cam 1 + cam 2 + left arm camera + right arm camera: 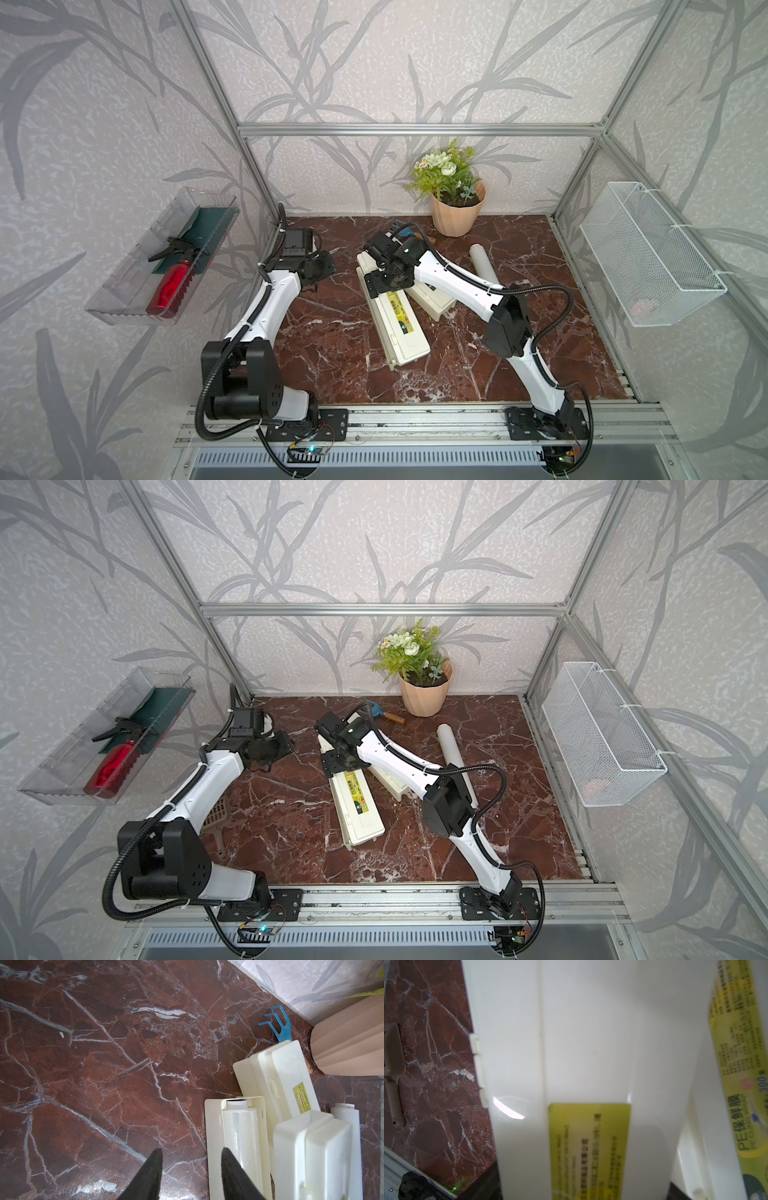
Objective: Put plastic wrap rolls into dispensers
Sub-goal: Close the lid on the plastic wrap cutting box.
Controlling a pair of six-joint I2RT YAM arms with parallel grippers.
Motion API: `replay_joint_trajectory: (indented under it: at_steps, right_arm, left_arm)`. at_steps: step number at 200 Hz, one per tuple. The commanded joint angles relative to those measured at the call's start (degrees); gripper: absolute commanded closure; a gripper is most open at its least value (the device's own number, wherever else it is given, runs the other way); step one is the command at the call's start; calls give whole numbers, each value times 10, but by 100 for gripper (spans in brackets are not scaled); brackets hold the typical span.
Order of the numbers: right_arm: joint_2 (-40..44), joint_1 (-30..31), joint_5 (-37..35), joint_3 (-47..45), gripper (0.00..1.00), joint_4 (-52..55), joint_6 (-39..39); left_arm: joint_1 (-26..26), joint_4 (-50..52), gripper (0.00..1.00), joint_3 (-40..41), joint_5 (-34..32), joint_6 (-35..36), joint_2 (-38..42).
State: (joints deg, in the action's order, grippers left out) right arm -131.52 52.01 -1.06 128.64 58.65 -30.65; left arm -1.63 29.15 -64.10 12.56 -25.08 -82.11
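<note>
Two cream-white dispensers lie mid-table. The nearer dispenser point(405, 336) point(361, 816) has its yellow-labelled lid point(311, 1157) point(587, 1053) lifted. One plastic wrap roll point(241, 1136) lies inside its tray. My right gripper point(376, 286) point(581, 1186) is at its far end, with a finger on each side of the lid. The second dispenser point(432, 297) point(280, 1076) lies closed just behind. Another roll point(484, 264) point(453, 750) point(345, 1113) lies loose on the table to the right. My left gripper point(320, 270) point(191, 1149) is open and empty, above the table to the left of the tray.
A potted plant point(455, 208) stands at the back, with a blue hand rake point(278, 1024) beside it. A beige scoop point(216, 816) lies under the left arm. A clear tray point(124, 291) with a red spray bottle hangs on the left wall. A wire basket point(648, 253) hangs on the right.
</note>
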Motion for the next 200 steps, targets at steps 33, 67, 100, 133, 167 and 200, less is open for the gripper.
replay_joint_trajectory:
  at_steps: [33,67,100,133,167,200]
  right_arm:
    - [17,13,-28,-49,33,-62,-37]
    - [23,21,-47,-51,33,-73,-42]
    - [8,32,-66,-18,33,-55,-39]
    - [-12,34,-75,8,32,-42,-35]
    - [-39,34,-78,64,31,-15,-37]
    - [-75,38,-78,114,30,25,-43]
  left_arm:
    - [-2,10,53,11,14,17,-8]
    - [-2,10,53,15,17,17,-5]
    - [-2,7,53,21,19,16,-3]
    - [-2,8,53,27,19,17,3]
    - [-2,12,53,36,25,15,11]
    - [-2,19,52,44,31,15,22]
